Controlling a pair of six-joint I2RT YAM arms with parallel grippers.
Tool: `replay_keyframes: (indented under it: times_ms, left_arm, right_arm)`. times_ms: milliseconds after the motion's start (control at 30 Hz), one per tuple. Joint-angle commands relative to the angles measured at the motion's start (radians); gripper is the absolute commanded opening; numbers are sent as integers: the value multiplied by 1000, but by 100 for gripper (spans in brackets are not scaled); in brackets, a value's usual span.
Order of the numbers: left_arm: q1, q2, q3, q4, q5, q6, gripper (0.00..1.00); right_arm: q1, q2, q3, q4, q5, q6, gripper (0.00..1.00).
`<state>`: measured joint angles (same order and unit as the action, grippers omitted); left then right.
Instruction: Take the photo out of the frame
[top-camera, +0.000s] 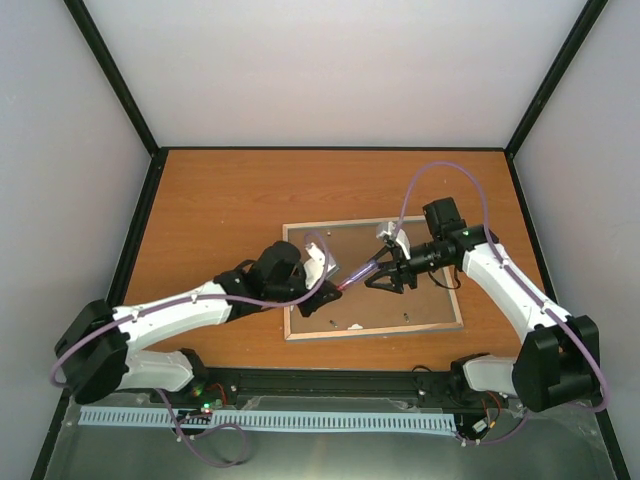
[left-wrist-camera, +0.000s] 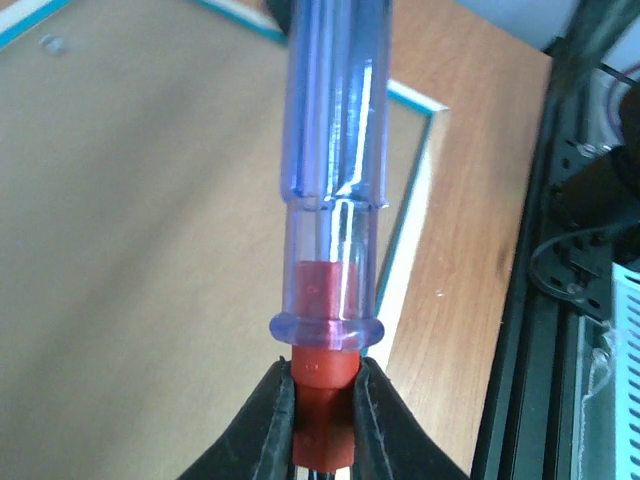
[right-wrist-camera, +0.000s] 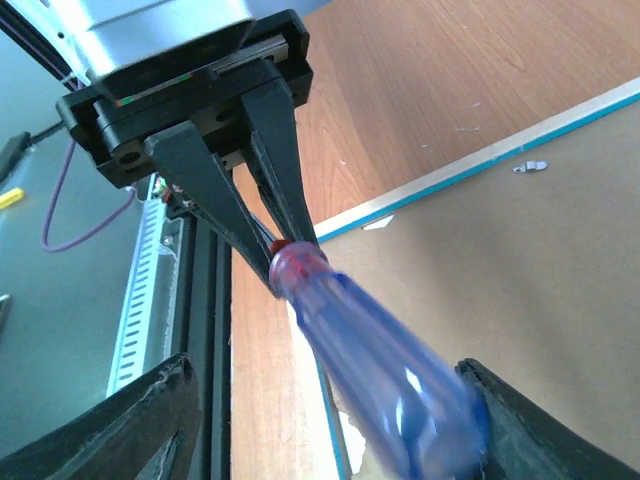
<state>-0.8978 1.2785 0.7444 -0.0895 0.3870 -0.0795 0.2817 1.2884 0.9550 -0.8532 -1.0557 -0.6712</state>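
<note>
Left tool (left-wrist-camera: 325, 430) pinched the screwdriver (left-wrist-camera: 335, 150); right tool (right-wrist-camera: 340, 430) gaped around its handle. The frame (top-camera: 375, 328) lay face-down, backing board (top-camera: 410, 300) in, photo not yet out.

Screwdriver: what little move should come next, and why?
Probably the right tool should back away. Its jaws stand open around the blue handle, while the left tool pinches the red end of the screwdriver, so the left arm alone can carry it away.

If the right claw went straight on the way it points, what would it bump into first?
Probably the left gripper, which pinches the red end of the screwdriver that lies between the open fingers of the right gripper. Depth is hard to judge, though.
</note>
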Motion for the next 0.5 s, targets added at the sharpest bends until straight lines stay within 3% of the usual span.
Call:
replay_keyframes:
  times_ms: [0, 233, 333, 467]
  left_arm:
    - [-3, -101, -85, -23, -237, -247, 3]
    - [46, -297, -206, -249, -495, -682, 1]
    - [171, -350, -259, -346, -499, -831, 2]
    - [271, -379, -295, -435, -571, -910, 1]
  right_arm:
    - [-4, -42, 17, 35, 27, 23, 68]
    - [-4, -36, 11, 55, 65, 41, 69]
    - [-4, -28, 13, 54, 63, 39, 70]
    - [-4, -30, 12, 49, 62, 34, 70]
